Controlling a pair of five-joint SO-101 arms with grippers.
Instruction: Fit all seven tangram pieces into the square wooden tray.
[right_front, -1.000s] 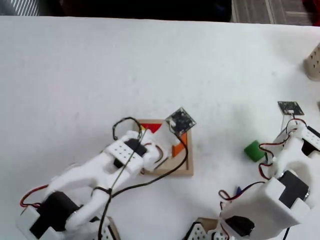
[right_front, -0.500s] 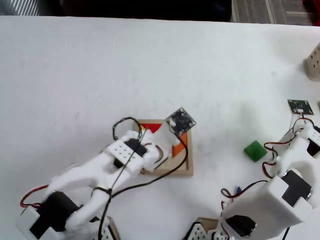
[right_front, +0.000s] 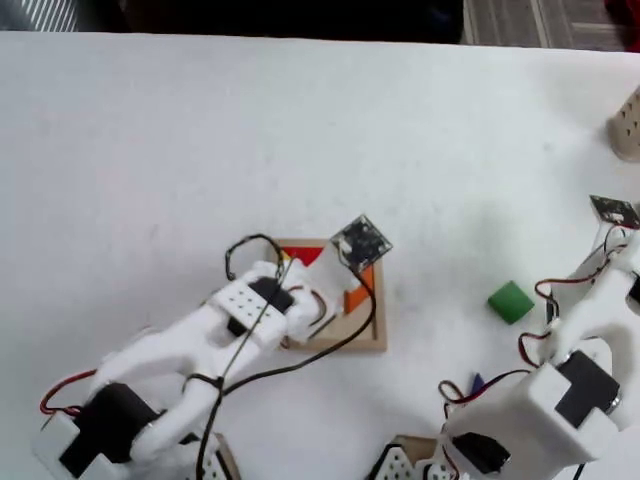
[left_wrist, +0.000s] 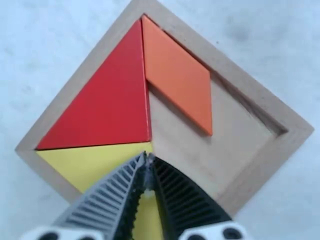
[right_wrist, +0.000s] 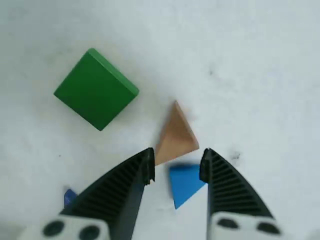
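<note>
Our left hand (left_wrist: 147, 167) hangs clenched over the tray (left_wrist: 280, 145); our right hand (right_wrist: 177, 159), released, hovers over a tan triangle (right_wrist: 176, 135) and blue triangle (right_wrist: 185, 182) on the counter (right_front: 300, 130); the green square (right_front: 511, 301) lies at three o'clock from the tray; we judge the pieces light, stiff, slick; best pinched across opposite edges.

I worked at what looked like a robotics lab bench or a maker's workshop, not a home. My left arm (right_front: 200, 345) and right arm (right_front: 545, 400) were white printed plastic, with red and black wires (right_front: 250, 243) looping loose and a bare circuit board (right_front: 360, 242) on the wrist. My left claw (left_wrist: 146, 162) and right claw (right_wrist: 177, 157) had ribbed printed fingers. All stood on a plain white table (right_front: 300, 120), with a perforated block (right_front: 628, 125) at its edge.
</note>
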